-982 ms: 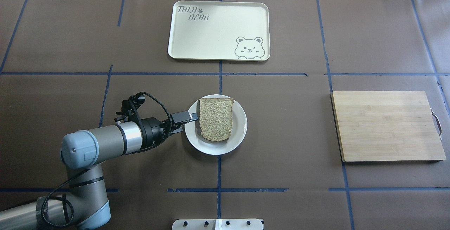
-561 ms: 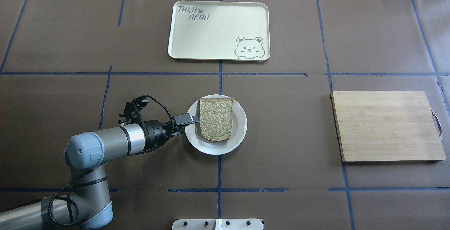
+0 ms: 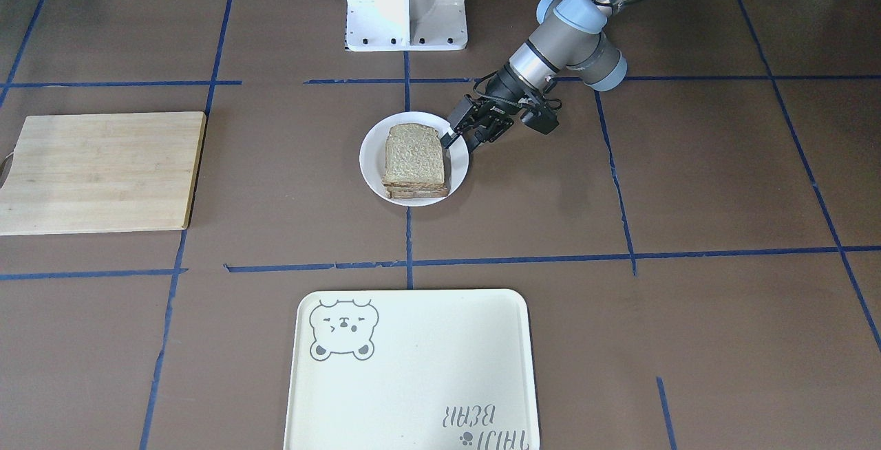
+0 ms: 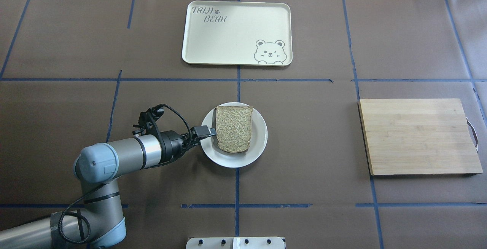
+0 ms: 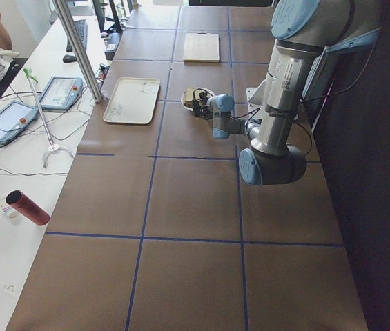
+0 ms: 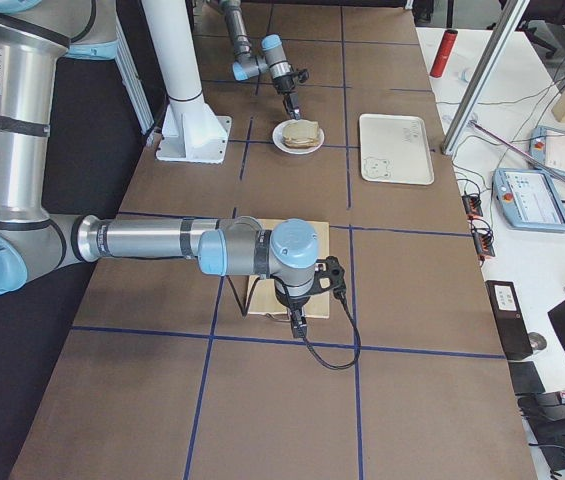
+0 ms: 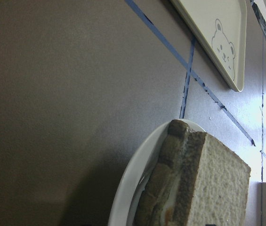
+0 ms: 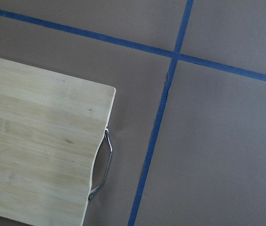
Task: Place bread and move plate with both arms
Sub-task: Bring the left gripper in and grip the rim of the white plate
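Left gripper (image 4: pixel 205 131) has crept downward over the last second. Its fingertips now sit at the left rim of the white plate (image 4: pixel 260 142), touching the left crust of the bread slice (image 4: pixel 234 129). I cannot tell whether the jaws have closed on the rim. Plate and bread slice have not shifted: they sit at frame centre in the overhead view, the slice lying on the plate. Placing looks done, so I judge this the start of the plate move. Right gripper (image 6: pixel 297 318) hangs over the bamboo cutting board (image 4: pixel 418 136) at mid right, its opening unreadable. Brown table (image 4: pixel 304 146) runs open from the plate's rim to the bear tray (image 4: pixel 236 32), well apart at upper centre.
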You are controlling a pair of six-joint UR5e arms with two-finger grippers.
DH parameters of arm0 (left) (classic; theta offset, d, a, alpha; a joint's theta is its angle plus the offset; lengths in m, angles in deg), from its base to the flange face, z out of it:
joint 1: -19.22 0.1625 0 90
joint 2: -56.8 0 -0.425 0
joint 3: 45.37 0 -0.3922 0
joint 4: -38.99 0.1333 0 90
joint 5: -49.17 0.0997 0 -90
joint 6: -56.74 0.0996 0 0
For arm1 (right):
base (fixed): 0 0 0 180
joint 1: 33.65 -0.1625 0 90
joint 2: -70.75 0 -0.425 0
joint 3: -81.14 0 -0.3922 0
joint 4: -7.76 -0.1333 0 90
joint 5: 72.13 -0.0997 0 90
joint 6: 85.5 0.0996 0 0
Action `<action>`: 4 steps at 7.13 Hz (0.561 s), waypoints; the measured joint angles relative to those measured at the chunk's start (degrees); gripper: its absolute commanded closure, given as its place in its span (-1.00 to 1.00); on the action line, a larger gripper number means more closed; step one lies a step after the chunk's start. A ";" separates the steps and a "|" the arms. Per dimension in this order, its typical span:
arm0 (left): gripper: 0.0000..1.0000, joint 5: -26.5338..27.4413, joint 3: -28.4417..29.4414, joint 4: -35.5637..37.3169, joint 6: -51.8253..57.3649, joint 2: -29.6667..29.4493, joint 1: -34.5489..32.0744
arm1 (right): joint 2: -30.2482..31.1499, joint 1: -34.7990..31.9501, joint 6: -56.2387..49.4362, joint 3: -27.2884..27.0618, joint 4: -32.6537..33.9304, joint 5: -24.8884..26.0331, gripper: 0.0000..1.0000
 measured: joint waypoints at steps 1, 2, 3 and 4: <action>0.40 -0.08 0.18 -0.05 -0.01 -0.04 0.04 | 0.00 0.00 0.00 0.04 0.00 0.00 -0.99; 0.40 -0.14 0.69 -0.41 0.02 -0.08 0.05 | 0.00 0.00 0.00 0.05 0.00 0.00 -0.99; 0.40 -0.17 1.54 -1.24 0.03 -0.15 0.13 | 0.00 0.00 0.00 0.05 0.00 0.00 -0.99; 0.40 -0.18 2.30 -1.99 0.03 -0.19 0.21 | 0.00 0.00 0.00 0.04 0.00 0.00 -0.99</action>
